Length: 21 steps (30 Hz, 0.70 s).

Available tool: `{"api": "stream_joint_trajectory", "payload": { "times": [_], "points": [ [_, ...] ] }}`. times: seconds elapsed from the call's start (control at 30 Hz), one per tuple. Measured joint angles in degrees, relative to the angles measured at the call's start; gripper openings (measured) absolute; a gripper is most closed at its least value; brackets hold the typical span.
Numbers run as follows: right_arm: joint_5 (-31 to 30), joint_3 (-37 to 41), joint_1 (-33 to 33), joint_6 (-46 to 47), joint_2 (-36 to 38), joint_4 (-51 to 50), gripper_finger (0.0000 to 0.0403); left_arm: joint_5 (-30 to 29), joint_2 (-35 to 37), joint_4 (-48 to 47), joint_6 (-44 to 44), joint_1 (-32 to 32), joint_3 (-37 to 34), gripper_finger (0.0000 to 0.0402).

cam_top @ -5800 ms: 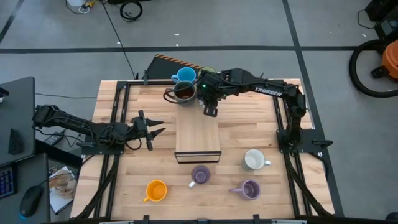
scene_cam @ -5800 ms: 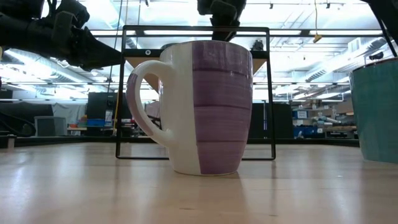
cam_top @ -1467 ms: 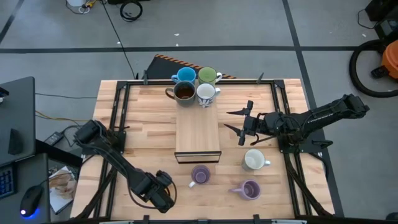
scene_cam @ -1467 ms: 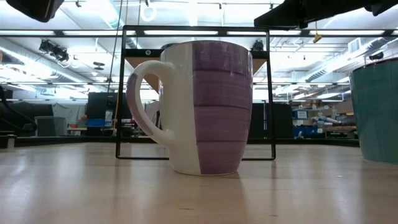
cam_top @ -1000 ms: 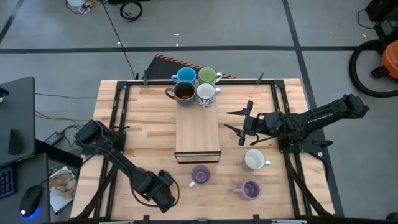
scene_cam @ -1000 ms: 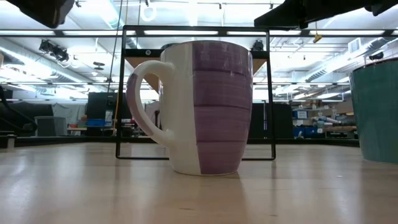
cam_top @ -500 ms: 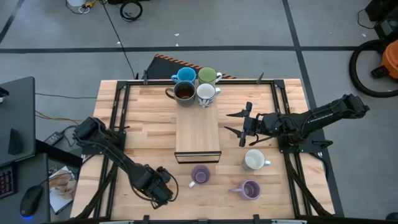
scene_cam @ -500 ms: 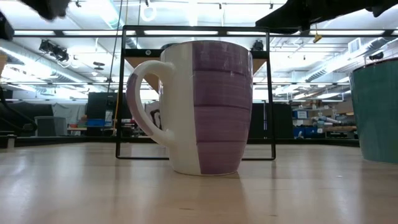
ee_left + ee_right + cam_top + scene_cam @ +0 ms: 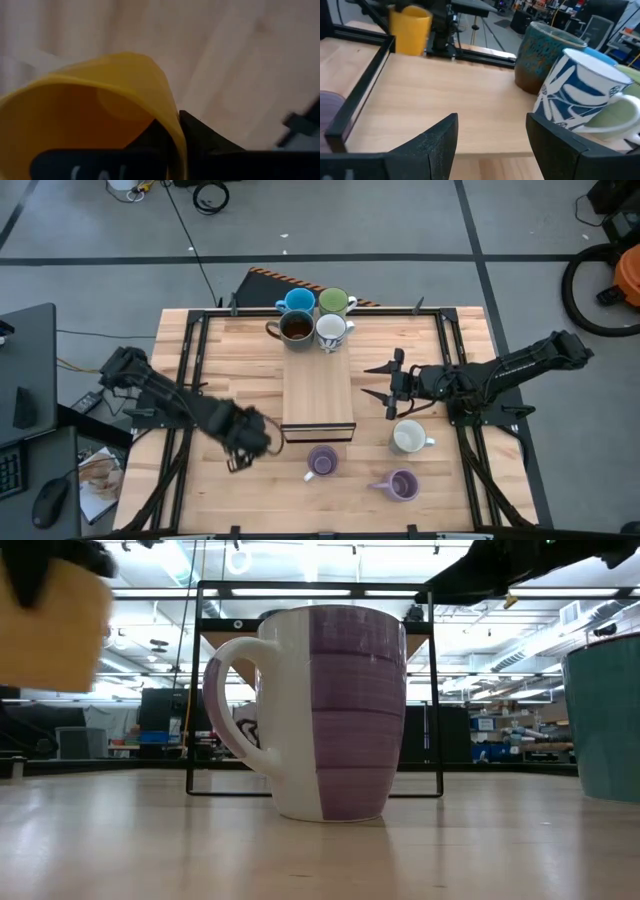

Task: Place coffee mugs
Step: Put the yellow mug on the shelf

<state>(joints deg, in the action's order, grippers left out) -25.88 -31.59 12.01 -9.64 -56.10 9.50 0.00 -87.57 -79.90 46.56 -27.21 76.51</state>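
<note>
Your left gripper (image 9: 250, 435) is pinching the rim of the orange mug (image 9: 95, 115), carrying it clear of the table just left of the wooden block (image 9: 318, 395). Your right gripper (image 9: 385, 385) is hovering with fingers spread just right of that block. On the block's far end, four mugs are standing together: blue (image 9: 297, 302), green (image 9: 333, 303), dark brown (image 9: 296, 328) and white patterned (image 9: 331, 330). Nearer than the block, you are seeing two lavender mugs (image 9: 321, 461) and a plain white one (image 9: 408, 437).
</note>
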Motion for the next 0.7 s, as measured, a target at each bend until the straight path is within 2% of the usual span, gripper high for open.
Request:
{"api": "stream_joint_trajectory", "payload": {
  "times": [0.2, 0.47, 0.7],
  "points": [
    [-0.2, 0.0, 1.01, 1.62, 0.0, -0.9, 0.024, -6.05, 3.73, -1.48, -14.37, 7.7, 0.29, 0.0039],
    [-5.76, 0.0, 1.48, 2.67, 0.0, -4.08, 0.024, -16.34, 3.56, -4.42, -31.19, 14.16, 10.66, 0.004],
    [-6.09, 0.0, 1.49, 2.68, 0.0, -3.64, 0.024, -16.44, 3.03, -0.51, -38.48, 20.11, 16.82, 0.0033]
  ]
}}
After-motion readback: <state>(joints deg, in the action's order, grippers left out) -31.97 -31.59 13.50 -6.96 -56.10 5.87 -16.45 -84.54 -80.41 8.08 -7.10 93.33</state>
